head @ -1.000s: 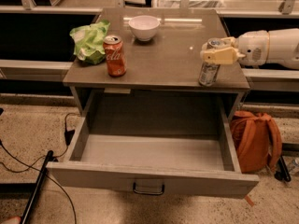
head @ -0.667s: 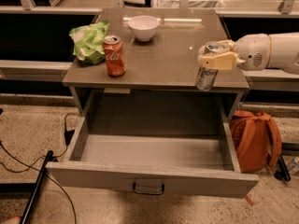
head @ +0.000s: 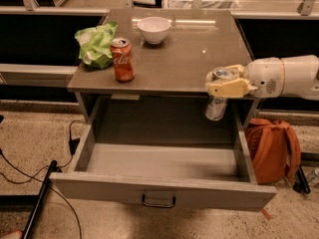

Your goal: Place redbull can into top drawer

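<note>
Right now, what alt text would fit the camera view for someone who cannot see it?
The robot's gripper holds the redbull can by its top, in front of the table, above the right side of the open top drawer. On the table sit a cola can, a white bowl and a green bag.

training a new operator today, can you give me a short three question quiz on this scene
1. True or false: the gripper, on the right of the scene, holds the redbull can above the open top drawer.
2. What lies on the floor to the right of the drawer? A orange backpack B green bag C white bowl
3. Fill the gap: the cola can stands on the ____.

Key: 1 true; 2 A; 3 table
</note>
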Tool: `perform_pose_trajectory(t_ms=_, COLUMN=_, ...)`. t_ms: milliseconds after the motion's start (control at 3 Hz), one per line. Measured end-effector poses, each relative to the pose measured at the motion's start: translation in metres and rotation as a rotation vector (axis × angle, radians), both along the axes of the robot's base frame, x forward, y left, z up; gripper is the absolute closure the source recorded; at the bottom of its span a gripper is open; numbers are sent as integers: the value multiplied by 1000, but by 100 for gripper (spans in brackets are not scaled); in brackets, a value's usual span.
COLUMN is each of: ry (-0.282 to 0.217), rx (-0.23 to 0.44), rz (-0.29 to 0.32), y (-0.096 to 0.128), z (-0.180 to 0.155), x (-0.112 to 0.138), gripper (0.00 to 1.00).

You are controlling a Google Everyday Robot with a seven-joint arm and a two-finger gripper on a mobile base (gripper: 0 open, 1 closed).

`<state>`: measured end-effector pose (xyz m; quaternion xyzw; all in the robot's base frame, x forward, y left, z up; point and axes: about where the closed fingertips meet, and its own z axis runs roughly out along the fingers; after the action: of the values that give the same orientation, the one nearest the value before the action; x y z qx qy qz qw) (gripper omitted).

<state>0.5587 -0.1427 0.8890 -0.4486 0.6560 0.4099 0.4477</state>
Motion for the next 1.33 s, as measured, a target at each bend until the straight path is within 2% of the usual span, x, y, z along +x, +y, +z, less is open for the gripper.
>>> perform_pose_trajectory(t_ms=333, ry=5, rx=0, rz=2, y=1, z=-2, x=-1, gripper=100)
perform_pose_trajectory(t_ms=667, ry=-30, rx=-9, rz=-12, y=-10, z=-37, x=7, gripper=100)
perform_pose_trajectory(t_ms=1000, ry=-87, rx=-39, rz=-4, y=-37, z=-87, x=11, gripper=100)
perform_pose_trajectory(t_ms=1333, ry=-134, rx=-41, rz=39, y=-58, z=-120, x=11, gripper=100)
